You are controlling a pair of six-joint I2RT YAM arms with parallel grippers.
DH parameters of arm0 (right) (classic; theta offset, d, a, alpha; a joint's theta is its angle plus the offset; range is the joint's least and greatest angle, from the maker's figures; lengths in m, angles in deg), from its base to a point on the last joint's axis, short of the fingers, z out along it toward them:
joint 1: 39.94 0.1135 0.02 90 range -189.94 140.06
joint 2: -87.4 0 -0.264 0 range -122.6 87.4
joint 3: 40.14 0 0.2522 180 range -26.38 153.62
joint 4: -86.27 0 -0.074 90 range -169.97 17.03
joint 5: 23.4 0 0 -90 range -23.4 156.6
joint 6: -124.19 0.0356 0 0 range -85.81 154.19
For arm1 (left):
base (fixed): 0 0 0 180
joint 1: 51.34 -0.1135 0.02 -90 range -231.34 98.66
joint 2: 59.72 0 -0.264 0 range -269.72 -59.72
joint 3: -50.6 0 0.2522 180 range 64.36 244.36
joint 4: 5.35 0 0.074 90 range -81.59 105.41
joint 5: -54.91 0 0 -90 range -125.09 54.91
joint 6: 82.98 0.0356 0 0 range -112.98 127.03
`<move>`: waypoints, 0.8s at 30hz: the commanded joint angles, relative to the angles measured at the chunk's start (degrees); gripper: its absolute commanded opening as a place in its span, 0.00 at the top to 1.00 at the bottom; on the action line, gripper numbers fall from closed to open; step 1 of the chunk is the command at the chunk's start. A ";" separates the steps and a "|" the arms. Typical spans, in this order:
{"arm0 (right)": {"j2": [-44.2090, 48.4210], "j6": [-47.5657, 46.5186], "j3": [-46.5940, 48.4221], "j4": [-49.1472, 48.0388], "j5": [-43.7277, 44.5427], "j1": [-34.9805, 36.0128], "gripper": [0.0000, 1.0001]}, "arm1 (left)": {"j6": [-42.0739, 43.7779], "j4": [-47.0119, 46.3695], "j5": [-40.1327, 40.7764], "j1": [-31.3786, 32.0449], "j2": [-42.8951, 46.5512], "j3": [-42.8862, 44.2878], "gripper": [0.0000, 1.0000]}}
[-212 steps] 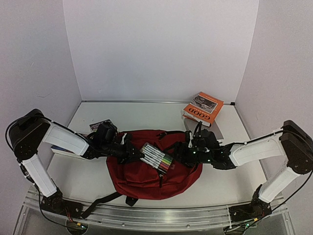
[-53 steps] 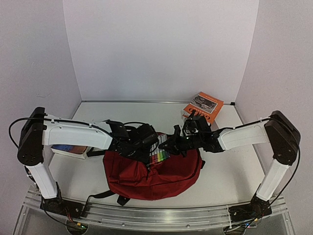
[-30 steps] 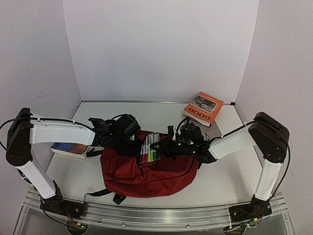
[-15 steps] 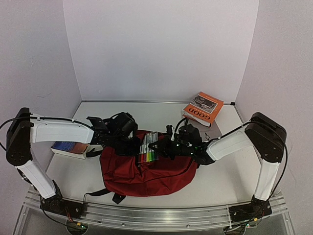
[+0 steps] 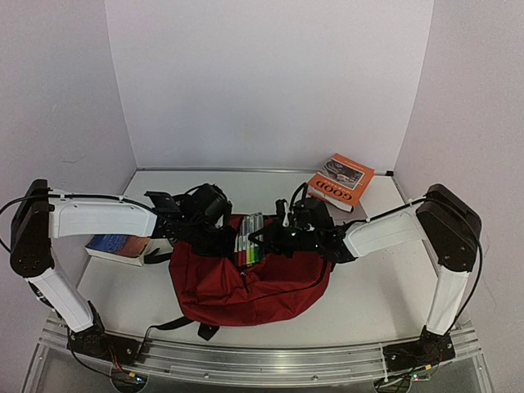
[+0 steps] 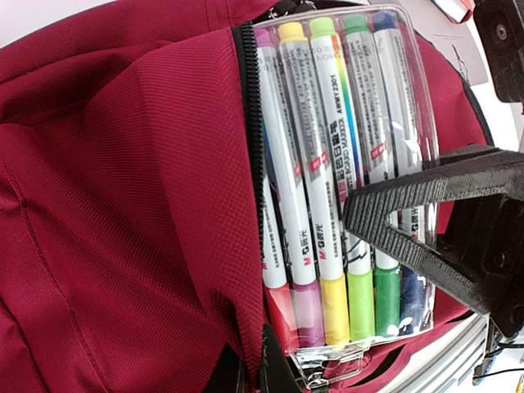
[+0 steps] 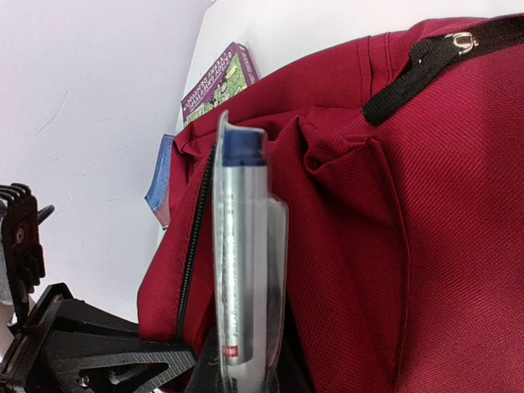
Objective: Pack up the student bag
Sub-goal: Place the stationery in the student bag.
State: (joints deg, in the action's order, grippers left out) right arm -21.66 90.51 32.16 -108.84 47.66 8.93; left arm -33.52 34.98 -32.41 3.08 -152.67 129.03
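The white tabletop point(image 5: 385, 286) carries everything here. The student bag point(image 5: 246, 291), dark red with black straps, lies at its middle between the two arms. Its zipped mouth is open along the far edge, and a black strap trails towards the near rail.

An orange book point(image 5: 340, 180) sits in the far right corner on top of another one, well apart from the bag. A blue-covered book point(image 5: 115, 246) lies flat under the left arm, just beside the bag's left side.

A clear marker pack point(image 6: 344, 164) stands in the bag's open mouth. It holds purple, yellow, light green, dark green and blue pens side by side. One long side is tucked behind the black zipper edge, and one end sticks out above the fabric.

The left hand point(image 6: 248, 372) is closed, with a fold of the red fabric at the zipper edge pinched between its fingers. The right hand point(image 7: 239, 370) is closed on the marker pack, gripping it across the pens, with one black finger point(image 6: 426, 213) lying over the clear sleeve.
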 commanded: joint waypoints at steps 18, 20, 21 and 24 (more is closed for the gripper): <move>-6.08 16.72 0.89 -19.79 -11.85 3.58 1.00 | -2.25 -11.35 -5.46 0.07 4.31 -0.96 1.00; -7.83 16.28 2.56 -20.18 -12.26 3.85 1.00 | -2.28 -11.83 -6.13 0.00 4.68 -1.20 1.00; -8.50 15.90 3.43 -20.21 -12.19 4.00 1.00 | -2.27 -12.09 -6.58 0.00 4.84 -1.33 1.00; -10.40 14.95 5.19 -20.06 -11.26 4.14 1.00 | -2.04 -12.95 -7.96 -0.01 5.39 -1.91 1.00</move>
State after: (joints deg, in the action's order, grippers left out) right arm -29.80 105.84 32.26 -121.73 39.25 10.74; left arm -35.34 32.01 -33.98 2.24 -152.14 126.26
